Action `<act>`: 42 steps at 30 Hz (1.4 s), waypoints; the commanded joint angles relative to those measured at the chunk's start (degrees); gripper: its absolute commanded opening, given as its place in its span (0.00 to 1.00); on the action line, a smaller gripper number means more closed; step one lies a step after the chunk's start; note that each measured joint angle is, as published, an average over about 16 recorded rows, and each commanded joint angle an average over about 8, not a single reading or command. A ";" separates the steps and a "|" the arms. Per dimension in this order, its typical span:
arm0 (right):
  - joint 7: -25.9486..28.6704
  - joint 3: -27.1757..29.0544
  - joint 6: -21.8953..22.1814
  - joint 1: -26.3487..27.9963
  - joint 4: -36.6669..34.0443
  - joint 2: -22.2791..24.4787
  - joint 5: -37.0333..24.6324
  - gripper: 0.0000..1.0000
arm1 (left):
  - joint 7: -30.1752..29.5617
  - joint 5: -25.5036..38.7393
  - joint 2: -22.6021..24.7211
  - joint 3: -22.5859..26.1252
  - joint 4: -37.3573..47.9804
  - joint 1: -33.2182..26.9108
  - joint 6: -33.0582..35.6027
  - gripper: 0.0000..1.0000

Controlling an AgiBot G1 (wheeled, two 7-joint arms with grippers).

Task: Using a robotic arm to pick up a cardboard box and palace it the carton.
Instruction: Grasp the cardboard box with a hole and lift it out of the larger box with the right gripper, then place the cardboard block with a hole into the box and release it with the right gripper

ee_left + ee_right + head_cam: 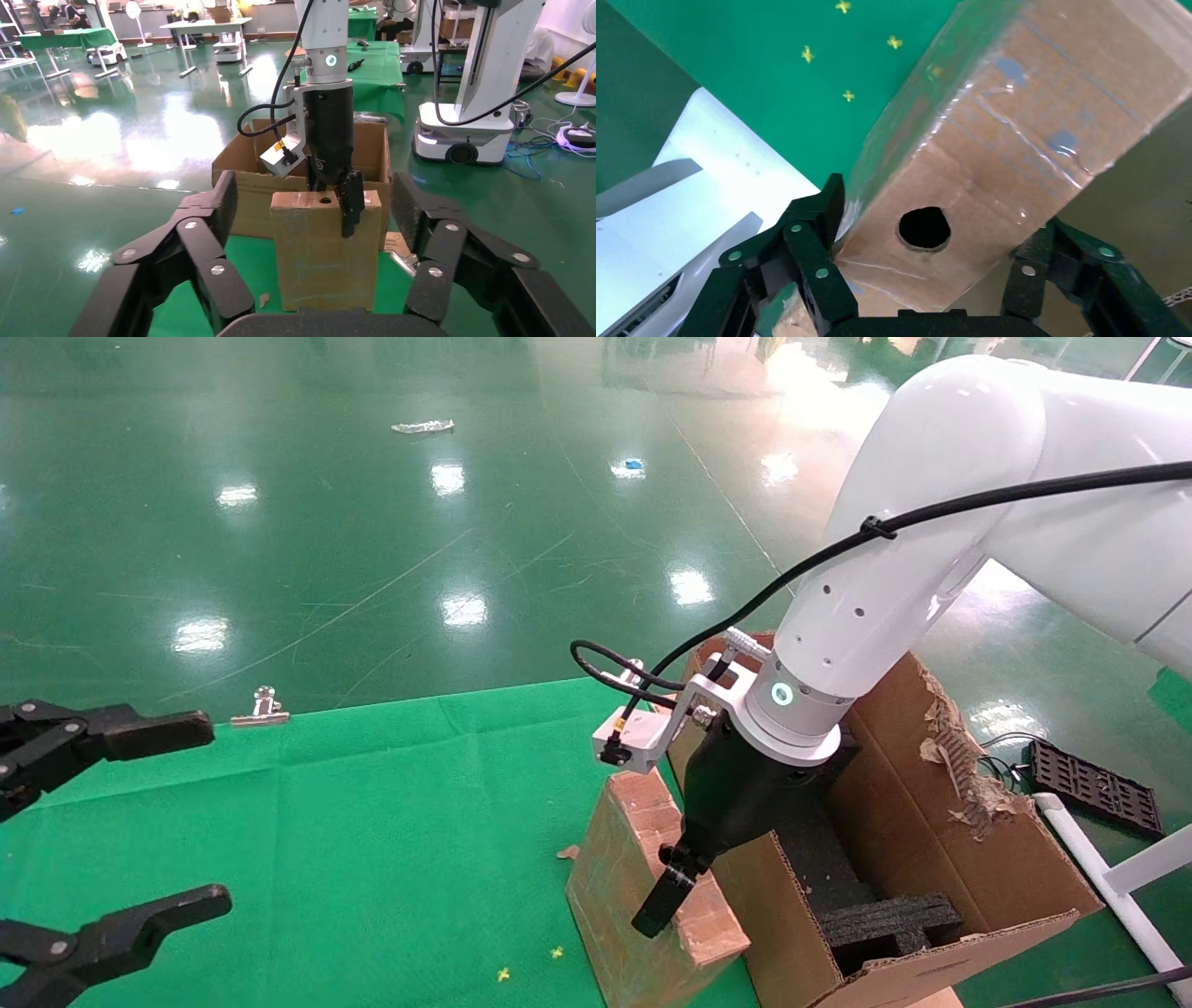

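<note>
The cardboard box (624,887) stands upright on the green cloth, right beside the carton (941,840), with the round hole (923,228) in its narrow top edge. My right gripper (684,887), on the white robotic arm (894,579), is open and straddles that top edge. One finger (351,203) hangs over the broad face and the other is behind the box. In the right wrist view one finger (828,210) lies against the box's side. My left gripper (200,817) hangs open at the far left, clear of the box (323,260).
Black foam inserts (885,915) sit inside the carton, whose far flap (959,766) is torn. A metal binder clip (261,708) lies at the cloth's back edge. A black tray (1094,786) and a white pipe (1099,873) are on the floor to the right.
</note>
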 commanded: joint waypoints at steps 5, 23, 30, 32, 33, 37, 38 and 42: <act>0.07 0.15 0.61 0.12 0.62 0.76 -0.13 0.00 | 0.01 -0.02 -0.01 0.02 0.00 0.00 -0.01 0.00; -18.46 11.65 10.42 8.98 -5.22 15.13 5.60 0.00 | 0.04 -0.06 -0.04 0.09 0.00 -0.02 -0.04 0.00; -22.80 12.81 11.24 14.55 -14.47 19.05 1.22 0.00 | 0.06 -0.08 -0.05 0.11 0.00 -0.02 -0.05 0.00; -23.19 12.33 10.73 15.46 -16.96 19.75 -0.51 0.00 | 0.06 -0.08 -0.05 0.12 0.00 -0.03 -0.05 0.00; -23.29 12.01 10.36 15.81 -18.17 20.08 -1.35 0.00 | 0.06 -0.08 -0.05 0.12 0.00 -0.03 -0.05 0.00; -23.09 10.49 8.14 16.37 -22.67 21.22 -4.16 0.00 | 0.07 -0.09 -0.06 0.14 0.00 -0.03 -0.06 0.00; -22.93 10.09 7.50 16.30 -23.75 21.47 -4.69 0.00 | 0.07 -0.10 -0.06 0.14 0.00 -0.03 -0.06 0.02; -22.01 8.63 5.28 15.15 -27.74 22.19 -6.01 0.00 | 0.08 -0.11 -0.06 0.16 0.00 -0.03 -0.07 0.45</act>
